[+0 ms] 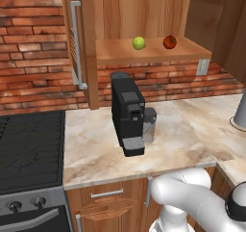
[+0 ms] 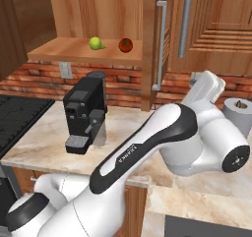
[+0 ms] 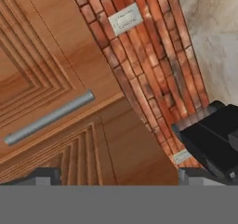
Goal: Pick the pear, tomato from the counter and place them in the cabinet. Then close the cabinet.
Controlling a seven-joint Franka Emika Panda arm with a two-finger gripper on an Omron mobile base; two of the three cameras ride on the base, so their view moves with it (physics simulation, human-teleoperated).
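Yellow-green pear [image 1: 139, 43] and red tomato [image 1: 169, 42] both sit on the cabinet [image 1: 153, 50] shelf, above the black coffee machine [image 1: 128, 112] on the bench [image 1: 182, 135], tomato just right of pear. Placing looks done; closing the cabinet is the step left. Fingers [image 3: 46, 175] spread wide, gripping nothing, pointed at a panelled door [image 3: 51, 74] by its silver handle [image 3: 49, 118]. Next move likely: get against an open door and swing it shut.
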